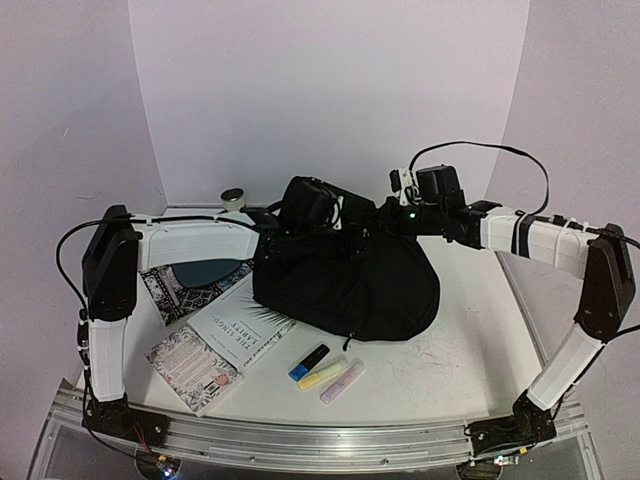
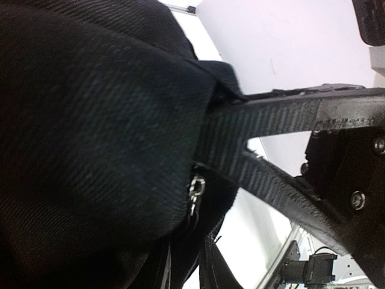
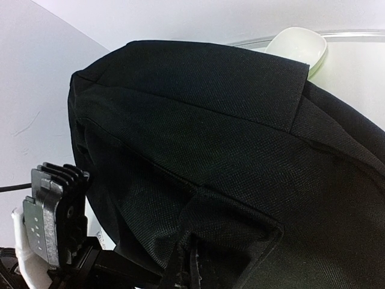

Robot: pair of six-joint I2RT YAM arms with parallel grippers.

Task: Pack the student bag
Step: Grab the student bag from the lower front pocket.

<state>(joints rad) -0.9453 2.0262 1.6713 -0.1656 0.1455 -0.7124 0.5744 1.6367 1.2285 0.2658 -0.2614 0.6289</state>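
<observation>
The student bag [image 1: 345,285], a large black fabric backpack, lies mid-table with its top pulled up between both arms. My left gripper [image 1: 305,212] is at the bag's upper left. Its fingers are buried in the fabric, which fills the left wrist view, where a zip pull [image 2: 195,189] and a black webbing strap [image 2: 271,114] also show. My right gripper [image 1: 388,222] is at the bag's upper right. In the right wrist view the right gripper [image 3: 194,268] is shut on a fold of the student bag [image 3: 240,138].
Left of the bag lie a white book [image 1: 240,330], a patterned notebook [image 1: 195,365] and a patterned mat with a teal plate [image 1: 195,272]. Three highlighters, blue [image 1: 308,362], yellow [image 1: 322,375] and pink [image 1: 342,382], lie in front. A tape roll [image 1: 233,197] stands at the back.
</observation>
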